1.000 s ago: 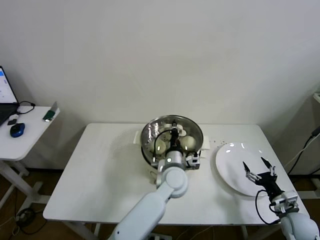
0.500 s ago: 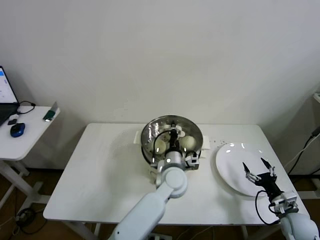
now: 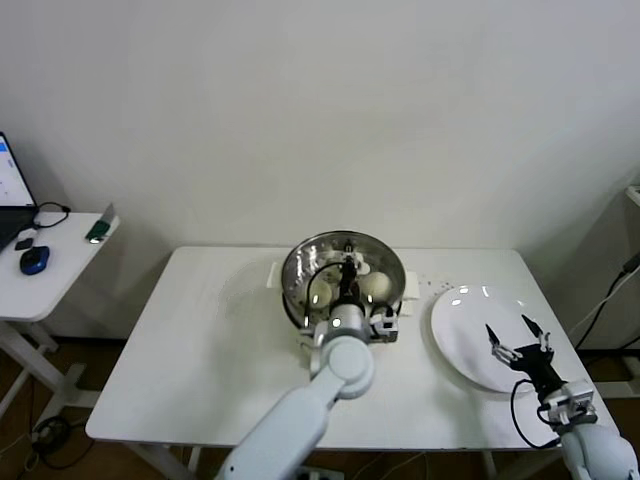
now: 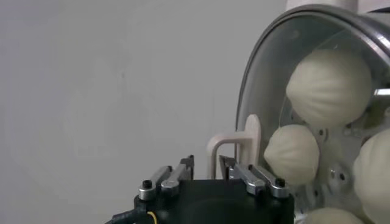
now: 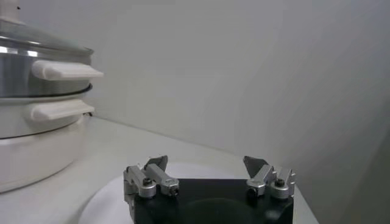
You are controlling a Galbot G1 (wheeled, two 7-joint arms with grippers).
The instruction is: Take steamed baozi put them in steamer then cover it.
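The steamer stands at the table's back middle with the clear glass cover seated on it. Several creamy baozi lie inside under the glass; the left wrist view shows them through the cover. My left gripper reaches over the cover. Its fingers stand a little apart around the bar of the white handle, and the left gripper leaves a gap beside it. My right gripper hangs open and empty over the white plate.
The right wrist view shows the covered steamer on its white pot base, and the plate under the right gripper. A side desk with a laptop and mouse stands far left.
My left gripper has opened slightly. The right arm has not moved.
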